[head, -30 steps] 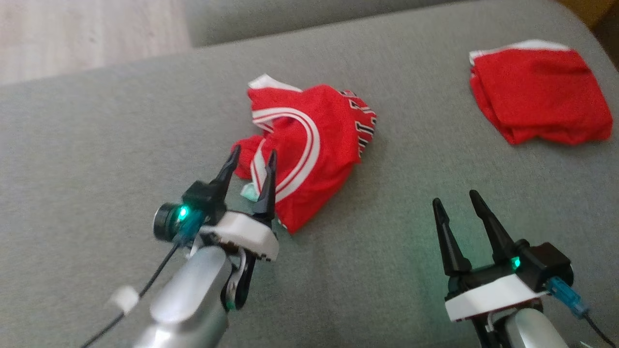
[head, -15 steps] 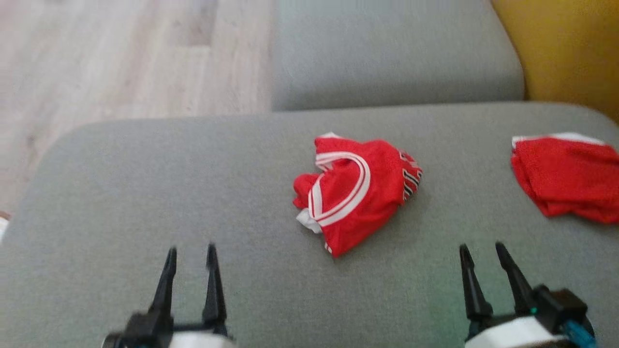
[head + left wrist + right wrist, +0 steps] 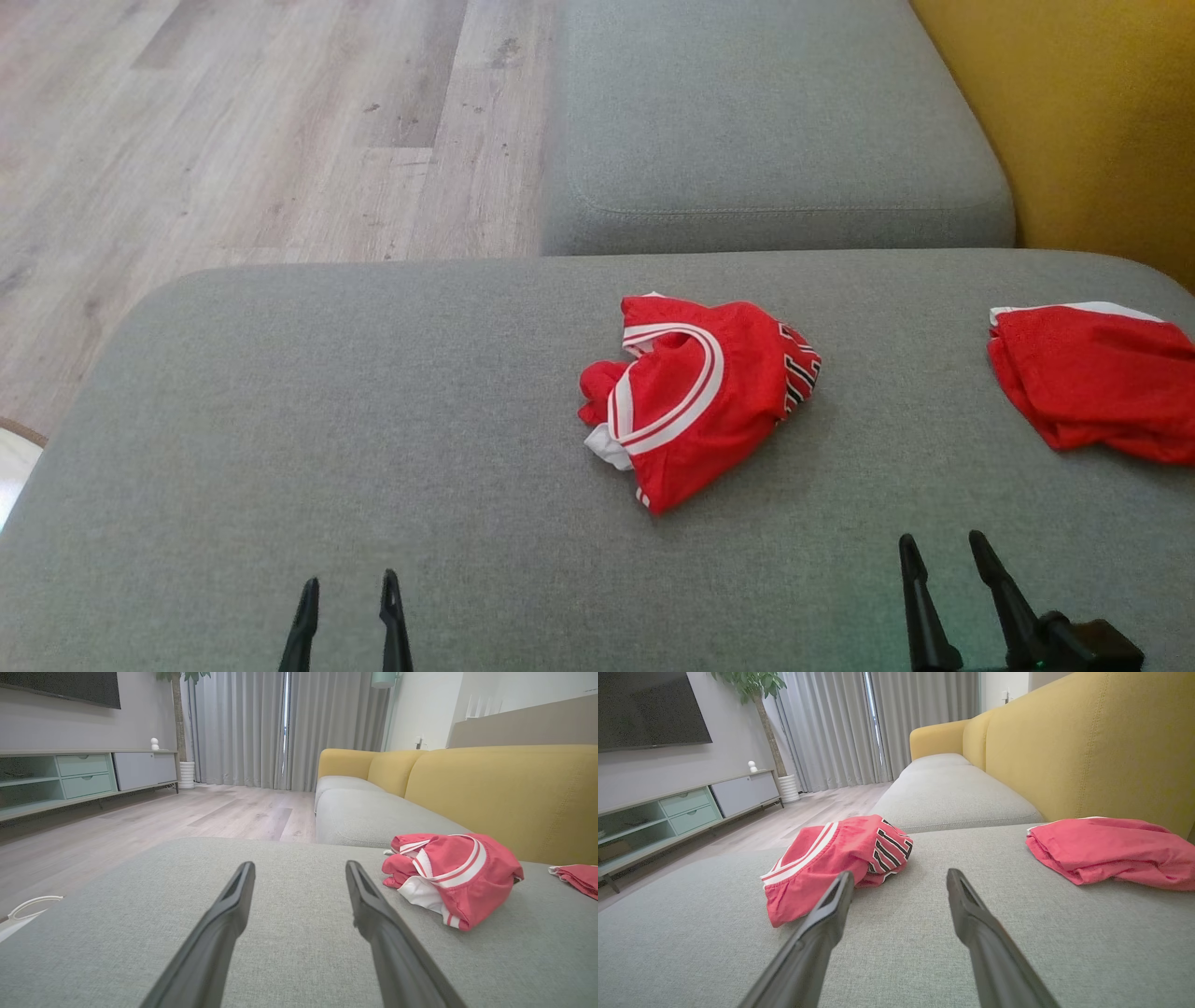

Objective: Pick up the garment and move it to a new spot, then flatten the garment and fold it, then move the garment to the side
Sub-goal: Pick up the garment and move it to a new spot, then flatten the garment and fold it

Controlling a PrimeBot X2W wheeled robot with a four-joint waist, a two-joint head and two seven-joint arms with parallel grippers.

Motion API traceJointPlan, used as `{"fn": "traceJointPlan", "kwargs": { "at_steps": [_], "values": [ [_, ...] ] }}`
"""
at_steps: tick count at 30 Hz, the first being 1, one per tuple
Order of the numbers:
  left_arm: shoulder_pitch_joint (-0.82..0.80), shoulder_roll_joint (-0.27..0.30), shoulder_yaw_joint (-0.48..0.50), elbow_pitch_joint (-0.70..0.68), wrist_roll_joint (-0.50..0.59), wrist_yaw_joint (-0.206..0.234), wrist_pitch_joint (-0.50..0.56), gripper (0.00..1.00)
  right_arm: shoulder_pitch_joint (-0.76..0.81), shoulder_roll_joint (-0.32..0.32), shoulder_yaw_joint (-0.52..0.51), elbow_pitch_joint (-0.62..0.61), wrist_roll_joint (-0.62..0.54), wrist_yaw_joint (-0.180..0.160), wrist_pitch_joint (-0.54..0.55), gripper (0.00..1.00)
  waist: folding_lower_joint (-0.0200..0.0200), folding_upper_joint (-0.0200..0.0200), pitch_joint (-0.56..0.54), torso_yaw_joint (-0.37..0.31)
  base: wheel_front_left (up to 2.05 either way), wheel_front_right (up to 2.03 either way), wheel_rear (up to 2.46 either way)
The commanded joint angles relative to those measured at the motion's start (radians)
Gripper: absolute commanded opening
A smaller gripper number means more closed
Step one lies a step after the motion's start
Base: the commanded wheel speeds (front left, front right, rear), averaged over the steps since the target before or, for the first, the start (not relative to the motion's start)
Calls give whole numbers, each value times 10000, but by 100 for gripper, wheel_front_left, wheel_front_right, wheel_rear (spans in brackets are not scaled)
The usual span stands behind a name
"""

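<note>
The crumpled red jersey with white stripes lies in the middle of the head view, on the big grey sofa seat. It is a loose lump, not flat. Its long way runs from the lower left point up to the upper right corner, where the black and white letters are.

The left gripper is at the bottom left of the frame. Its two fingers are apart and it holds nothing. The jersey lies up and to the right of it, well apart. The right gripper is at the bottom right, also spread with nothing in it. The jersey lies up and to the left of it. I think the right gripper is a bit nearer.

Now the count. There are two red garments: the crumpled jersey, and a folded red cloth at the right edge, well apart from it. There are two grippers and two grey seats, the near one and a smaller grey seat at the top.
</note>
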Motion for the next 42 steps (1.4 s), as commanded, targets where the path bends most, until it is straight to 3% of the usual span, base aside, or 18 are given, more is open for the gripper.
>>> {"fn": "traceJointPlan", "kwargs": {
  "at_steps": [1, 16, 24, 28, 37, 42],
  "values": [
    [-406, -155, 407, -381, 100, -39, -95, 100, -448, -72, 247, -320, -87, 67, -135, 100, 2, -1, 12, -16, 0, 0, 0],
    [-476, -220, 630, -326, 326, -260, -95, 100, -472, -64, 352, -252, -86, 67, -135, 100, 2, -1, 79, -19, 0, 0, 0],
    [-1094, -223, 182, 358, -80, -471, -95, 100, -678, -63, 400, -418, -159, 67, -135, 100, 2, -1, 586, -112, 0, 0, 0],
    [-2164, -224, -501, 1637, -347, -859, -95, 100, -840, -65, 508, -502, -231, 67, -135, 100, 2, -1, 1141, -357, 0, 0, 0],
    [-4898, -225, -2392, 4051, -1870, -2186, -86, 100, -1434, -328, 751, -657, -326, 67, -136, 100, 2, -1, 2314, -1206, 0, 0, 0],
    [-6535, -225, -3406, 5409, -2738, -2435, 326, 100, -1935, -449, 824, -793, -402, 67, -136, 100, 2, -1, 3019, -1747, 0, 0, 0]
  ]
}}
